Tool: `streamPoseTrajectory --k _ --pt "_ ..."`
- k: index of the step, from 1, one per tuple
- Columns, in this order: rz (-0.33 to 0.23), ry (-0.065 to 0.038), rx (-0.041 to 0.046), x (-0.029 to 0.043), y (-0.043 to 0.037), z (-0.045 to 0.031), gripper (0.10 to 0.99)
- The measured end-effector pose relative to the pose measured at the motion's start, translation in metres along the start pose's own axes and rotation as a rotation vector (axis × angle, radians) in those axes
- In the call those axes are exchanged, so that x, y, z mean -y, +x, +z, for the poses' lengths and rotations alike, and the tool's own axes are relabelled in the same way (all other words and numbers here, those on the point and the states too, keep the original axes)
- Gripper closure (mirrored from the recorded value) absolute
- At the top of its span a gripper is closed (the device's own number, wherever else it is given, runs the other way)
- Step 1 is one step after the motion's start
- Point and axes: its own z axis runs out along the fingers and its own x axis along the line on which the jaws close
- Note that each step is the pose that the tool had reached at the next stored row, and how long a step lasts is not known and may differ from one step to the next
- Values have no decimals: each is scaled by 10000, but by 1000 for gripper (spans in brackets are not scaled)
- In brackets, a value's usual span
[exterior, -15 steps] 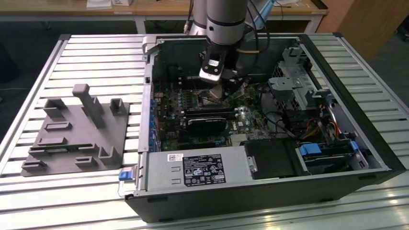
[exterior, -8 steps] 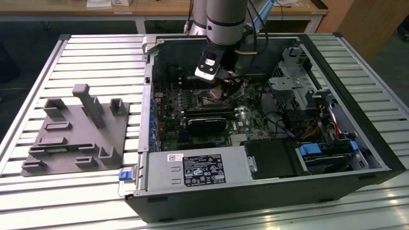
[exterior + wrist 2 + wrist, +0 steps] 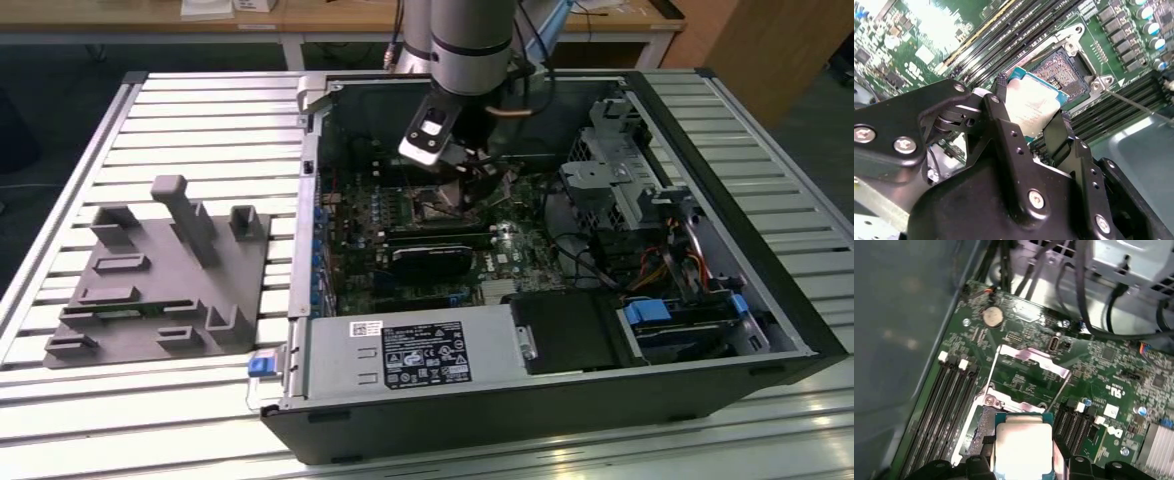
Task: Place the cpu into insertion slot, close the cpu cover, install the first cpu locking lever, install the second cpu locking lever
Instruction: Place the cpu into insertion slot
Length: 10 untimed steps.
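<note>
Slatted metal table (image 3: pixel 200 110), open computer case (image 3: pixel 534 415): thin silver square cpu (image 3: pixel 1034 107), judged light and fragile, is clamped by opposite edges in black gripper (image 3: pixel 1030 112) near dark square insertion slot (image 3: pixel 1066 75).

No legible print anywhere — just a black label (image 3: pixel 427 355) on the power supply (image 3: pixel 334 372), wording indecipherable

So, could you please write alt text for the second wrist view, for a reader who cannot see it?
The gripper holds the cpu between its black jaws, silver top toward the camera, in front of the uncovered insertion slot on a green motherboard. Long black memory slots run along both sides of the socket.
</note>
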Motion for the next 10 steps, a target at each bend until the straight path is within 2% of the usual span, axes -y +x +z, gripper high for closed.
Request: streamPoseTrajectory --k 10 --pt "1785 -2 96 1 0 19 545"
